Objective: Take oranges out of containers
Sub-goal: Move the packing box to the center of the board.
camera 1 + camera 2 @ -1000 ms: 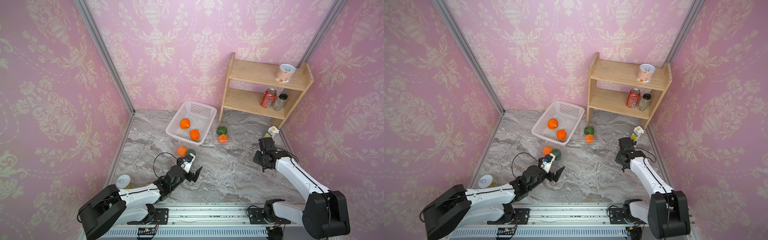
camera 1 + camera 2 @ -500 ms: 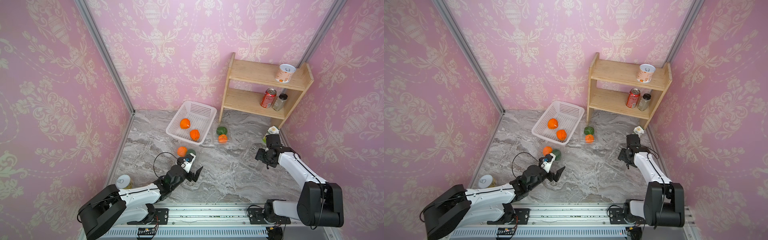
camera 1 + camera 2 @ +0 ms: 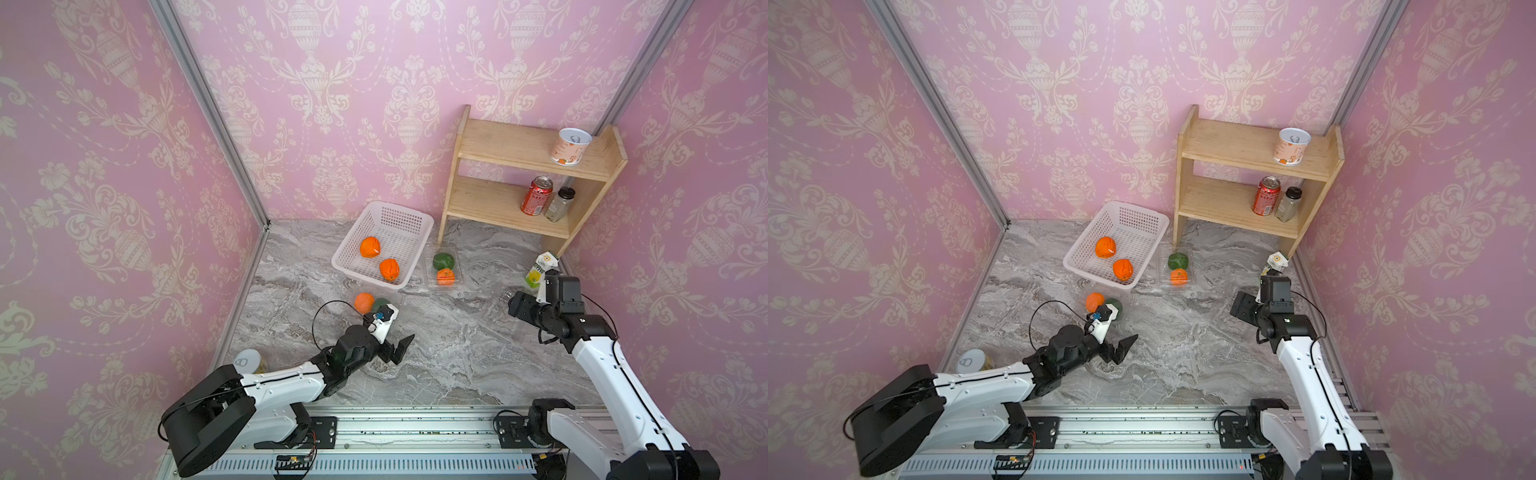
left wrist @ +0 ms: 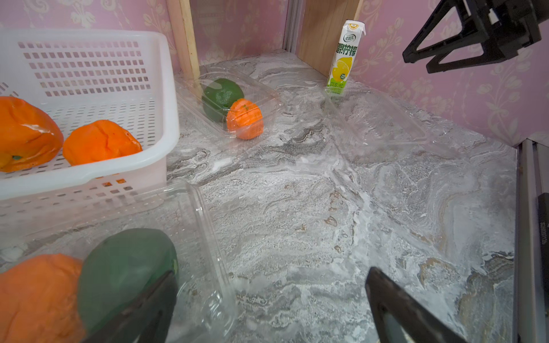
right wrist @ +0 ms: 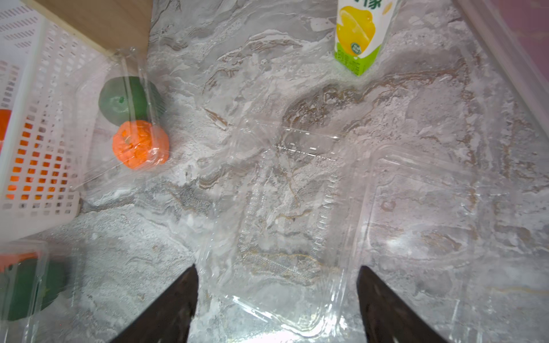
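Cup (image 3: 248, 360) with white lid at 8 o'clock, on table edge by left wall. Left tray (image 4: 208, 234), clear plastic, at 9 o'clock, just beside basket's front wall; inside it left-tray orange (image 3: 364, 302), with dark green fruit (image 3: 380, 304) touching at its 3 o'clock. White perforated basket (image 3: 399, 220) at 11 o'clock, holding rear basket orange (image 3: 370, 247) and front basket orange (image 3: 389, 269), close together, neither in a tray. Left gripper (image 3: 397, 347) at 7 o'clock, low over marble, near left tray's 5 o'clock corner, jaws spread wide, nothing between them. Middle tray (image 4: 269, 98) at 12 to 1 o'clock, between basket and shelf leg; inside it middle-tray orange (image 3: 446, 276), green stem mark up, touching second green fruit (image 3: 443, 261) at its 12 o'clock. Right tray (image 5: 297, 208) at 3 o'clock, clear, empty. Right gripper (image 5: 277, 268) above right tray, jaws well apart, gripping nothing; contact with tray not readable. Lemon drink carton (image 3: 540, 270) upright at 2 o'clock, just behind right wrist. Wooden shelf (image 3: 519, 153) at 1 o'clock against back wall: red can (image 3: 536, 195) and dark-capped jar (image 3: 559, 204) on lower board, printed tub (image 3: 571, 145) on top.
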`<action>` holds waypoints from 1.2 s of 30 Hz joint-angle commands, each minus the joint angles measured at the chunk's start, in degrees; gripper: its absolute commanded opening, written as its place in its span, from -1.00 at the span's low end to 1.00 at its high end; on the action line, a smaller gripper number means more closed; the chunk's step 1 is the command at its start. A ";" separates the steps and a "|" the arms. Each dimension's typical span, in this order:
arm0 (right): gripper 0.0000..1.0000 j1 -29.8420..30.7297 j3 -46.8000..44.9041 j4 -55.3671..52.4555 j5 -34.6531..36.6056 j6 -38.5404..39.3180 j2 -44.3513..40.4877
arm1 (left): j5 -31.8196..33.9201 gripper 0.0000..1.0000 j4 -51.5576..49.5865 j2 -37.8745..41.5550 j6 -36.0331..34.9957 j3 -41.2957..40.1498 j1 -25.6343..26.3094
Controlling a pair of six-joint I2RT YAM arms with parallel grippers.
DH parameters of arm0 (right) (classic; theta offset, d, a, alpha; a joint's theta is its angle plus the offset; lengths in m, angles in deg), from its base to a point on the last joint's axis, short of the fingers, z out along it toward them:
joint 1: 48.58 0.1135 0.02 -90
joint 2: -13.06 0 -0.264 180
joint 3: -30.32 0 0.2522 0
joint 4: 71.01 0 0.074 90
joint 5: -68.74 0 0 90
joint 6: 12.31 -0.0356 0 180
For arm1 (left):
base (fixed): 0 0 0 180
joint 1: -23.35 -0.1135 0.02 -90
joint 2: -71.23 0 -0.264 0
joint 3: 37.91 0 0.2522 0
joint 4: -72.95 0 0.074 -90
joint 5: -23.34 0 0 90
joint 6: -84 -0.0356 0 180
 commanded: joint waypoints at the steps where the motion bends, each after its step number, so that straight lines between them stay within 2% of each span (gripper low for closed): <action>1: 0.70 0.58 2.35 3.04 -8.85 -1.87 1.47 | 3.85 0.98 -3.69 -2.74 4.41 4.40 -0.46; 3: 0.69 1.56 3.78 6.09 -11.62 -3.28 3.56 | 4.39 0.99 -4.80 -5.31 7.02 7.13 -0.45; 5: 0.68 3.09 5.61 8.69 -11.41 -3.19 6.95 | 5.38 0.99 -8.37 -8.43 8.88 11.88 -0.37; 10: 0.66 4.52 9.53 13.87 -13.69 -3.46 17.34 | 8.41 0.98 -18.28 -15.77 9.71 24.01 -0.37; 15: 0.53 4.95 13.71 15.77 -16.24 -3.16 26.78 | 12.35 0.84 -29.96 -23.49 11.65 36.54 -0.37; 18: 0.52 4.97 15.30 17.79 -18.38 -2.81 31.09 | 13.76 0.65 -35.80 -28.17 13.07 42.96 -0.37; 25: 0.51 5.05 20.23 17.68 -17.87 -0.89 39.67 | 12.49 0.51 -43.57 -37.23 14.74 55.84 -1.06; 28: 0.45 4.96 22.69 17.54 -18.93 -0.55 43.51 | 10.88 0.29 -46.49 -40.21 15.53 60.58 -1.90; 36: 0.40 4.98 27.18 21.59 -23.70 -2.61 48.72 | 7.89 0.27 -50.79 -45.62 18.36 68.06 -4.68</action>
